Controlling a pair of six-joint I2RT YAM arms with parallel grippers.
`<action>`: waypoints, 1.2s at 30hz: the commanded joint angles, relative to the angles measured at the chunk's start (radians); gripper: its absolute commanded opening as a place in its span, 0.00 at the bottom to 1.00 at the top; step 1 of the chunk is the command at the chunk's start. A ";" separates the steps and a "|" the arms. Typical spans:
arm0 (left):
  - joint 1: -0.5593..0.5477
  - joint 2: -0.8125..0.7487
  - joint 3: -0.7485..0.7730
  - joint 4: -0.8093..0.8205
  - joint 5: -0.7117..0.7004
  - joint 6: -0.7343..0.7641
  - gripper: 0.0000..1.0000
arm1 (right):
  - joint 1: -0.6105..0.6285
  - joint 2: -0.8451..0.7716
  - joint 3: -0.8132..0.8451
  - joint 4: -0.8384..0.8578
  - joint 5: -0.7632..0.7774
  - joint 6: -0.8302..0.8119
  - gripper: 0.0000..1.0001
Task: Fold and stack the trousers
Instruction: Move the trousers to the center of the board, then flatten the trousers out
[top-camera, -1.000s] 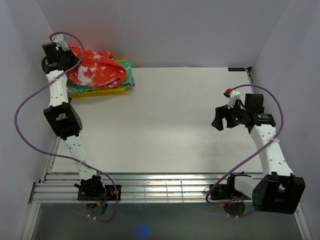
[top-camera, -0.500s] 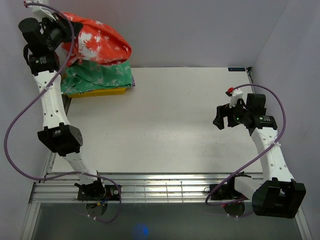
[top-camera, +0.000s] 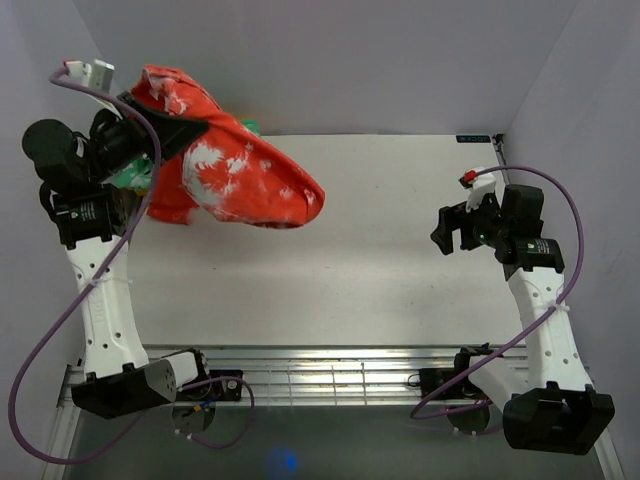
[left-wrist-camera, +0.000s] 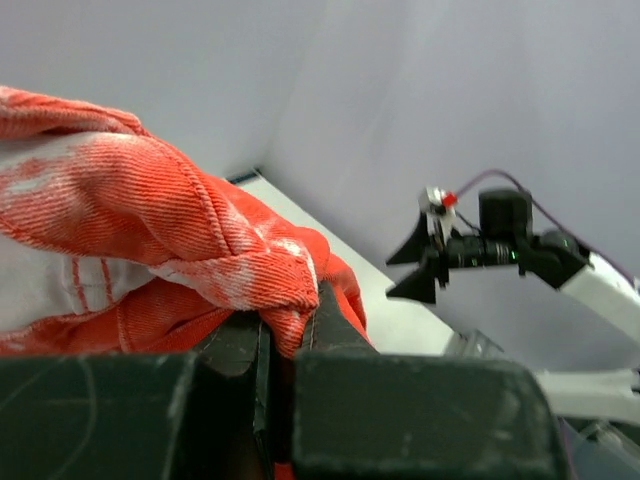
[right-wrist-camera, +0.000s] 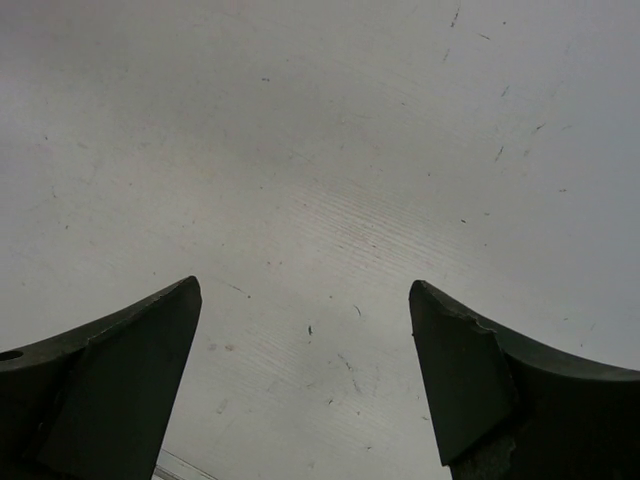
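White arm links (top-camera: 103, 300), black joints (top-camera: 555, 420), purple cables (top-camera: 530, 169), dark-fingered right pincer (right-wrist-camera: 305, 300)

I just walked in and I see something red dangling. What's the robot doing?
The left gripper is pinched shut on the red-orange trousers and holds them up over the far left side of the table, so the cloth hangs in a bunch. The right gripper is open and empty, hovering above the table on the right. No folding is done yet.

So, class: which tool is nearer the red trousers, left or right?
Left. The left tool is shut on the trousers; the right tool hangs open, well off to their right.
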 joint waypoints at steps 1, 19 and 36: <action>-0.030 -0.051 -0.188 0.033 0.093 0.020 0.00 | 0.003 -0.010 0.036 -0.024 -0.046 -0.006 0.90; -0.870 0.219 -0.376 -0.209 -0.607 0.540 0.69 | 0.000 0.111 0.092 -0.100 -0.172 -0.046 0.90; -0.345 0.196 -0.331 -0.624 -0.532 0.718 0.98 | 0.229 0.454 0.345 -0.022 -0.214 0.028 0.91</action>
